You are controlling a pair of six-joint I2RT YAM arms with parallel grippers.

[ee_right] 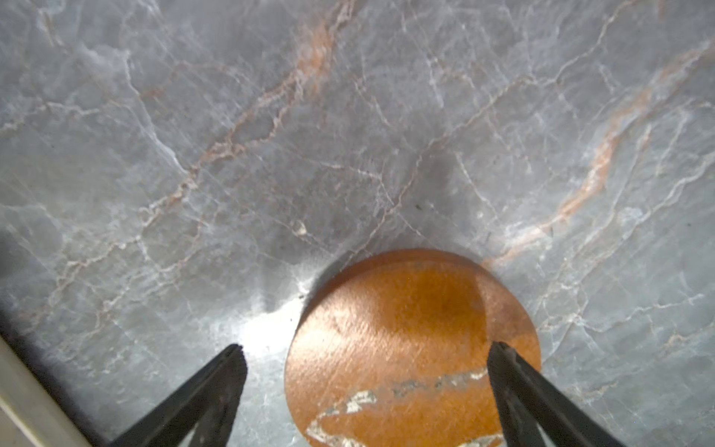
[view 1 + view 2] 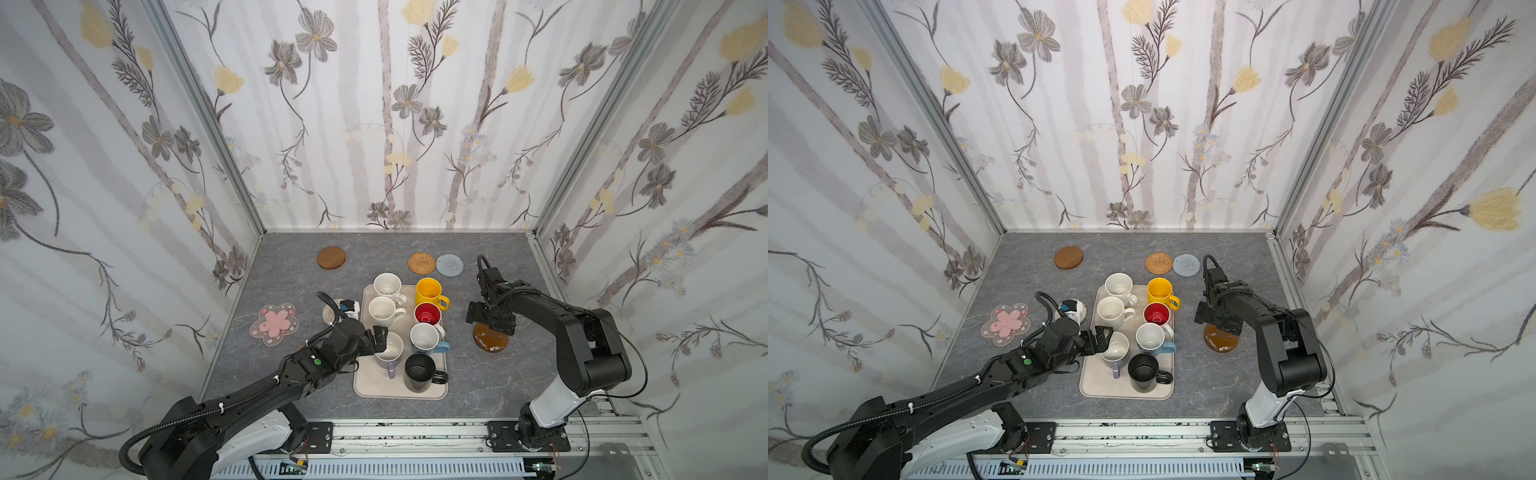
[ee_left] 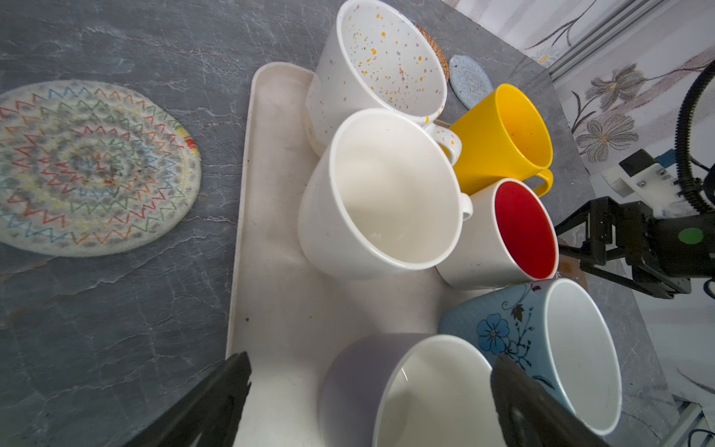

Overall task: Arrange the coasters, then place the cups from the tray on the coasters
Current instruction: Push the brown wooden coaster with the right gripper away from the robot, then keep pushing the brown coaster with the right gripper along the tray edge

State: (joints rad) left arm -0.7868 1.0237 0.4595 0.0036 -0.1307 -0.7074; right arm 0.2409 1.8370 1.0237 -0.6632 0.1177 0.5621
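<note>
The beige tray (image 2: pixel 374 384) holds several cups: speckled white (image 2: pixel 386 284), cream (image 2: pixel 382 311), yellow (image 2: pixel 430 291), red-inside (image 2: pixel 428 313), light blue (image 2: pixel 424 337), lavender (image 2: pixel 390 350) and black (image 2: pixel 419 372). My left gripper (image 2: pixel 380 338) (image 3: pixel 371 358) is open, its fingers straddling the lavender cup (image 3: pixel 360 383) without closing on it. My right gripper (image 2: pixel 490 322) (image 1: pixel 367 346) hangs open just above the glossy amber coaster (image 1: pixel 410 348) (image 2: pixel 492 340), right of the tray. Other coasters lie flat: wooden (image 2: pixel 331 257), rattan (image 2: pixel 421 263), grey-blue (image 2: pixel 449 265), pink flower (image 2: pixel 274 324) and whitish crocheted (image 3: pixel 93 166).
Grey marble tabletop (image 2: pixel 478 386) is boxed in by flowered walls on three sides. An aluminium rail (image 2: pixel 415 432) with both arm bases runs along the front edge. The crocheted coaster is partly hidden under my left wrist in both top views.
</note>
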